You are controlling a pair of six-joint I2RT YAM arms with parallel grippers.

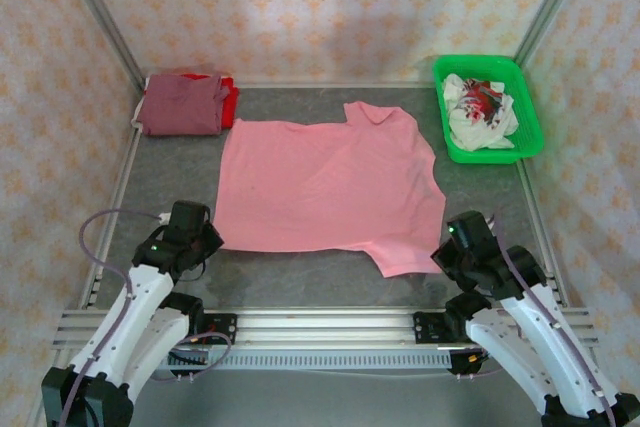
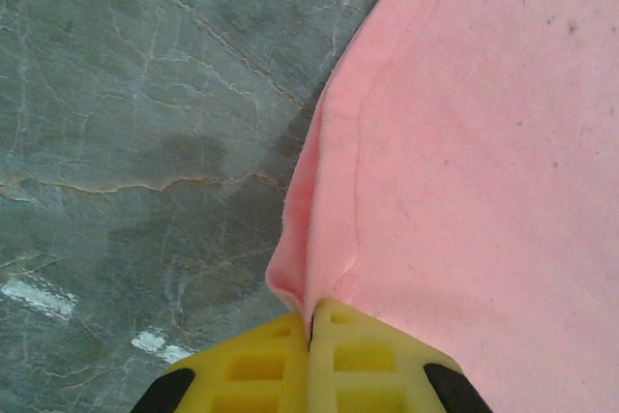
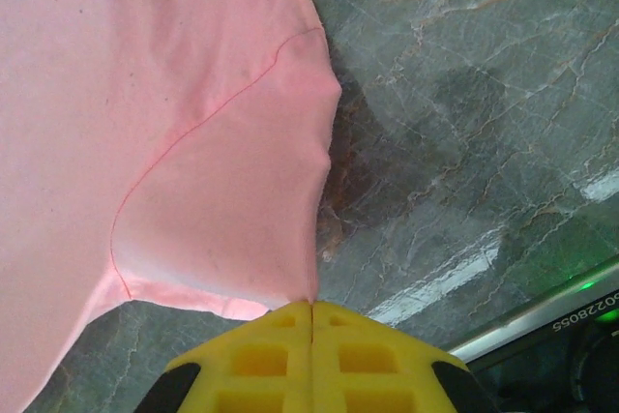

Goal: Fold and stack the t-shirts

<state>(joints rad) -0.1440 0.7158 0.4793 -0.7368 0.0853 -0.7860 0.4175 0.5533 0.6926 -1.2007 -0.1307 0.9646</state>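
A salmon-pink t-shirt (image 1: pixel 320 182) lies spread flat mid-table, collar toward the back right. My left gripper (image 2: pixel 311 326) is shut on the pink shirt (image 2: pixel 464 142) at its near left corner, the cloth pinched between yellow fingers (image 2: pixel 242 365). At the near right sleeve my right gripper (image 3: pixel 312 305) is shut on the pink shirt (image 3: pixel 193 142), its sleeve seam curving across the cloth. From above, the left gripper (image 1: pixel 205 244) and the right gripper (image 1: pixel 445 247) sit at the shirt's two near corners. A folded maroon t-shirt (image 1: pixel 182 105) lies on a red one (image 1: pixel 229 99) at the back left.
A green basket (image 1: pixel 530 117) at the back right holds crumpled white and red cloth (image 1: pixel 480 112). Metal frame posts and patterned walls enclose the grey marbled table (image 1: pixel 170 172). An aluminium rail (image 1: pixel 320 327) runs along the near edge between the arm bases.
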